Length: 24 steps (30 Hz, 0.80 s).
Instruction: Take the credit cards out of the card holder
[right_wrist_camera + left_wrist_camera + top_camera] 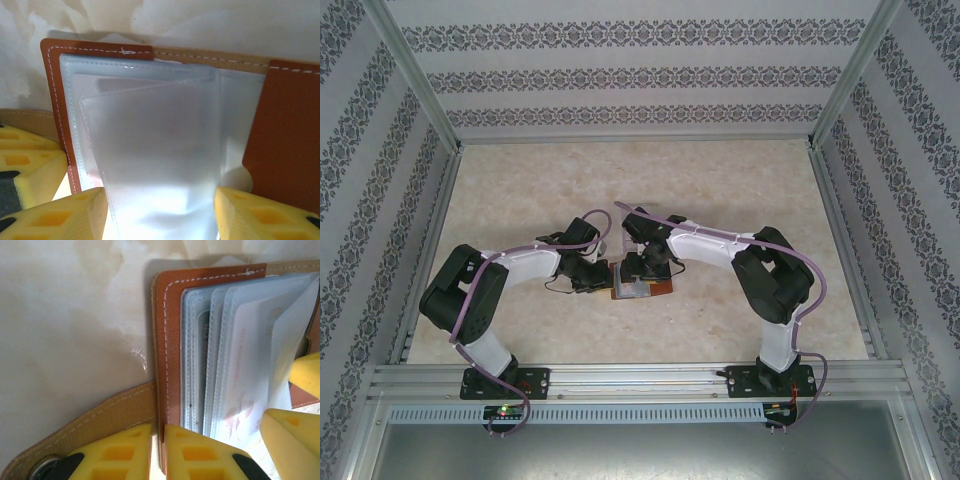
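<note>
Right wrist: leather card holder (285, 140) (frosted sleeves (160, 150))

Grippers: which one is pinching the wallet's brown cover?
The left gripper, shut on the card holder at its edge; the right gripper stands open around clear sleeves.

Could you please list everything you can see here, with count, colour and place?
card holder: one, reddish-brown leather, lying open at the middle of the table
clear sleeves: several, translucent, fanned up inside the card holder
credit card: one made out, whitish with pink-red marks, inside a sleeve
strap tab: one, tan with a metal snap, flat on the table beside the holder
table: one, pale marbled
walls: patterned paper, on three sides
left gripper: yellow fingers, shut on the holder's cover edge
right gripper: yellow fingers, open either side of the sleeves
</note>
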Tool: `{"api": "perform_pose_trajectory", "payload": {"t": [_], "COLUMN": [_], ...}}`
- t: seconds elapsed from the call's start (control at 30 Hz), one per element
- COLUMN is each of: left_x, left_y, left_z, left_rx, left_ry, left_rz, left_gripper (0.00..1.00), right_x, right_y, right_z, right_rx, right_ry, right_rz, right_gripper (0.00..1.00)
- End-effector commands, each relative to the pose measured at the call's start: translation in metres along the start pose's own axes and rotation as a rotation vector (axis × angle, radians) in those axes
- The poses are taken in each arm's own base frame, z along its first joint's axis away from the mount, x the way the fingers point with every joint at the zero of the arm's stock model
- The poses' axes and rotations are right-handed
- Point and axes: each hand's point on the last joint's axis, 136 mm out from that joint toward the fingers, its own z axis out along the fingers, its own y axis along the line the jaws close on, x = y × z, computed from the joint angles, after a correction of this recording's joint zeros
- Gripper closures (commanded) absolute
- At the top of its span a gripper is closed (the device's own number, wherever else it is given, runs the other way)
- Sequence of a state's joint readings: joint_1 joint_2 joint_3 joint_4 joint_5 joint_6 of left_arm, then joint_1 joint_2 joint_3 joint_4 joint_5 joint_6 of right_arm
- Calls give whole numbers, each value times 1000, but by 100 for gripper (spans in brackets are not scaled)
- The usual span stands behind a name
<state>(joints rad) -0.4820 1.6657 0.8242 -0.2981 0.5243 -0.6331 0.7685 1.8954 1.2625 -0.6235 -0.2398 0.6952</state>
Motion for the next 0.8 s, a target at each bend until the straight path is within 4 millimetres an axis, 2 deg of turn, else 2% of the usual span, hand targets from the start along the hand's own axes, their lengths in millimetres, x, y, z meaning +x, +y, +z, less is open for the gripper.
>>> {"api": "perform_pose_trajectory", "payload": {"t": [0.0,0.37,0.77], "left_x": [0,-1,-1], "left_y": [5,5,6], "left_z": [0,0,-2], "left_rx": [6,7,6], "left_ry": [-3,-4,-9], "left_rz": [2,-1,-3], "left_gripper": [86,86,86], "right_x": [1,0,-1], "right_y": [-10,-11,-24], "right_z": [-1,0,-22], "right_rx": [87,104,183], "right_ry": [4,4,-44], "right_rz": [-23,-40,-52], "right_gripper": [40,33,35]}}
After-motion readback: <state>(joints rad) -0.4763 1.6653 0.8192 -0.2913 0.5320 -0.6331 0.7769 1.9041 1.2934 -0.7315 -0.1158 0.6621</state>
